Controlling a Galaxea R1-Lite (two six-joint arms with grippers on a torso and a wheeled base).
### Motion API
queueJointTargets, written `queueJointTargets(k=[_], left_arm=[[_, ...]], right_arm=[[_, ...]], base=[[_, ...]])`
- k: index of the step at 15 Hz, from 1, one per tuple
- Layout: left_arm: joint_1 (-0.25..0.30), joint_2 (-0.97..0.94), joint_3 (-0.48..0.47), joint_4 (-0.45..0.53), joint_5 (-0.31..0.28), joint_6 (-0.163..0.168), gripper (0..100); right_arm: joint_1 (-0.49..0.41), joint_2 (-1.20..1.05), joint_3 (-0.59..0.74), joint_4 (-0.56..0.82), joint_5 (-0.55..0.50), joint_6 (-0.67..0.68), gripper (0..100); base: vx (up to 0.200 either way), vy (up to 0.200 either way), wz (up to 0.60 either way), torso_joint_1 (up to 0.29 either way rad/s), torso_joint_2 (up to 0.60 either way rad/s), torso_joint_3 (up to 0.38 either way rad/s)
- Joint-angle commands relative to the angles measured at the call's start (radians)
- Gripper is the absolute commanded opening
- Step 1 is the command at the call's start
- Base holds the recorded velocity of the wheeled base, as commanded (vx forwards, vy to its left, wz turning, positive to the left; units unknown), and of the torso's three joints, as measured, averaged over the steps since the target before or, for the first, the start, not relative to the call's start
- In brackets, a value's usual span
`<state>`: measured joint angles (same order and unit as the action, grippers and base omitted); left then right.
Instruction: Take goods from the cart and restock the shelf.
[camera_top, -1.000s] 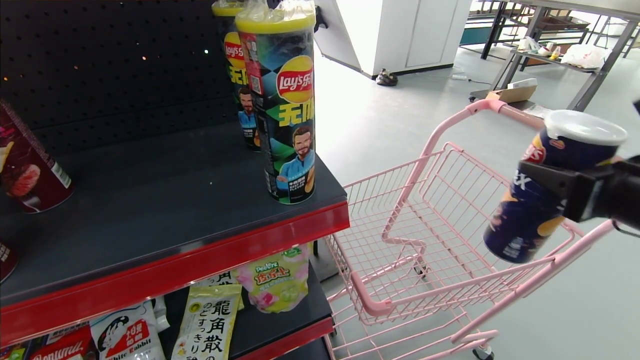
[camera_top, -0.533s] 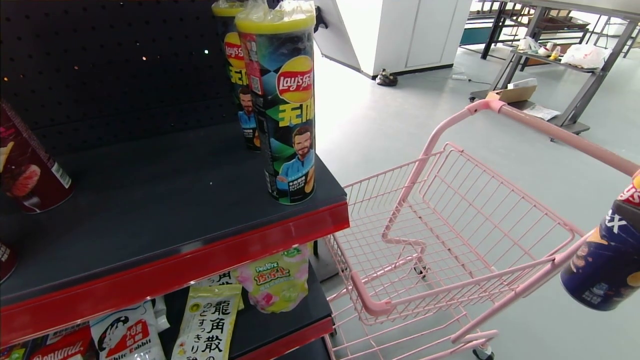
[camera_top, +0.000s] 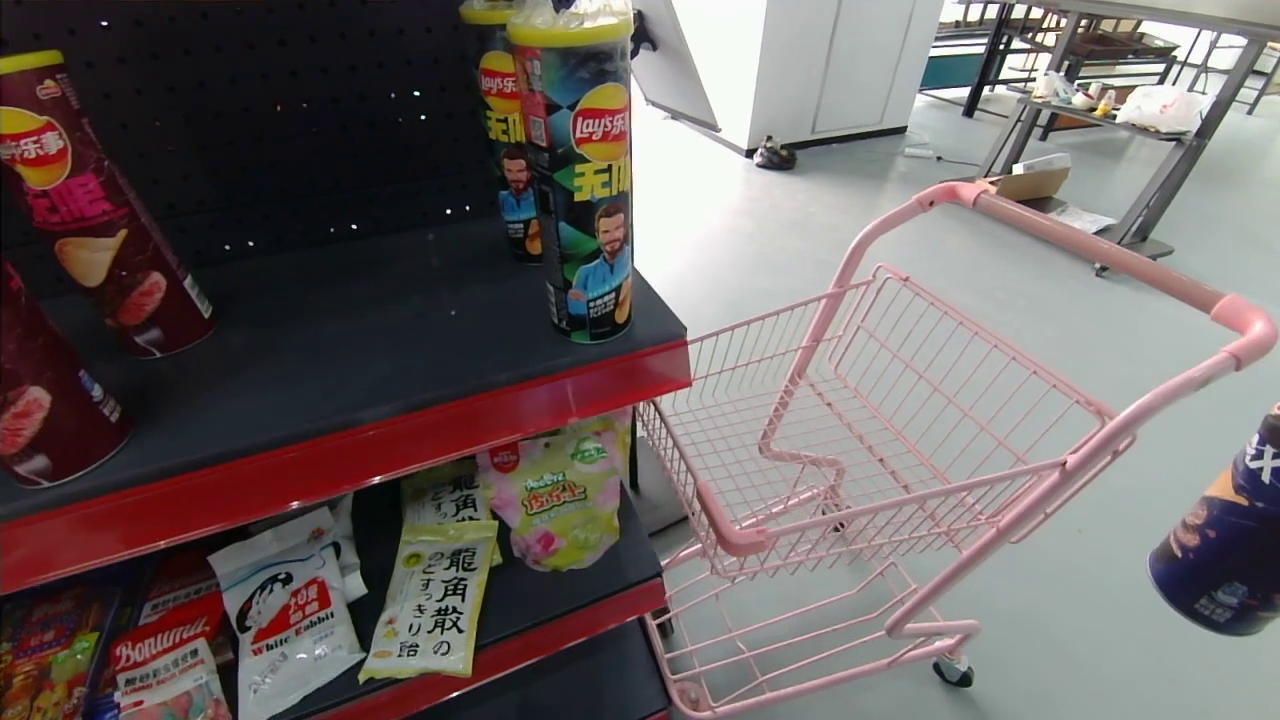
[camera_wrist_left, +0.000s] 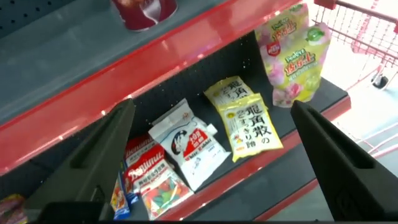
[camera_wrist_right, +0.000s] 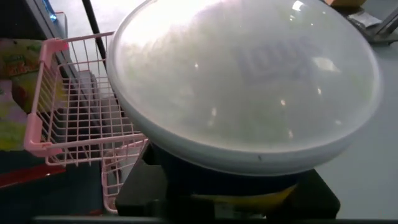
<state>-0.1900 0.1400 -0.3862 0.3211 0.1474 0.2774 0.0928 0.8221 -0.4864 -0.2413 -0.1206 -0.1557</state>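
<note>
A dark blue chip can (camera_top: 1222, 545) hangs in the air at the right, outside the pink wire cart (camera_top: 900, 430) and beyond its handle. My right gripper (camera_wrist_right: 230, 196) is shut on this can, with black fingers (camera_wrist_right: 146, 193) on both sides below its white lid (camera_wrist_right: 249, 81). The shelf's top board (camera_top: 330, 350) is dark with a red front edge. It carries two green-and-black chip cans (camera_top: 590, 170) at its right end and two dark red cans (camera_top: 95, 210) at the left. My left gripper (camera_wrist_left: 211, 109) is open in front of the lower shelf, holding nothing.
Snack bags (camera_top: 435, 595) lie on the lower shelf: a white one (camera_wrist_left: 189, 146), yellow ones (camera_wrist_left: 245, 121) and a pale green one (camera_wrist_left: 295, 53). The cart stands right next to the shelf's end. Grey floor stretches behind, with metal tables (camera_top: 1120, 90) far back.
The blue can in my right gripper has moved right and down, from beside the cart handle to the right edge of the head view. The head camera has shifted, so more of the shelf's left side shows.
</note>
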Motion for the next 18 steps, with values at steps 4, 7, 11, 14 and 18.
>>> queueJointTargets(k=[4, 7, 11, 14, 18], left_arm=[[0.0, -0.02, 0.004, 0.0, 0.0, 0.006, 100], [0.0, -0.025, 0.006, 0.001, 0.0, 0.006, 100], [0.0, -0.023, 0.004, 0.0, 0.0, 0.008, 100], [0.0, -0.023, 0.004, 0.0, 0.001, 0.008, 100], [0.0, -0.026, 0.004, 0.001, 0.001, 0.008, 100]], right_arm=[[0.001, -0.012, 0.006, 0.013, -0.001, -0.002, 0], [0.001, -0.011, 0.008, 0.013, 0.003, -0.004, 0], [0.002, -0.012, 0.011, 0.013, 0.006, -0.004, 0], [0.001, -0.018, 0.035, 0.011, 0.001, -0.004, 0], [0.001, -0.063, 0.068, 0.013, 0.006, -0.002, 0]], base=[[0.0, 0.0, 0.3, 0.006, 0.0, 0.002], [0.0, 0.0, 0.6, -0.001, 0.0, 0.002], [0.0, 0.0, 0.6, 0.007, 0.01, 0.002], [0.0, 0.0, 0.2, 0.001, 0.0, 0.001], [0.0, 0.0, 0.0, 0.0, 0.0, 0.0]])
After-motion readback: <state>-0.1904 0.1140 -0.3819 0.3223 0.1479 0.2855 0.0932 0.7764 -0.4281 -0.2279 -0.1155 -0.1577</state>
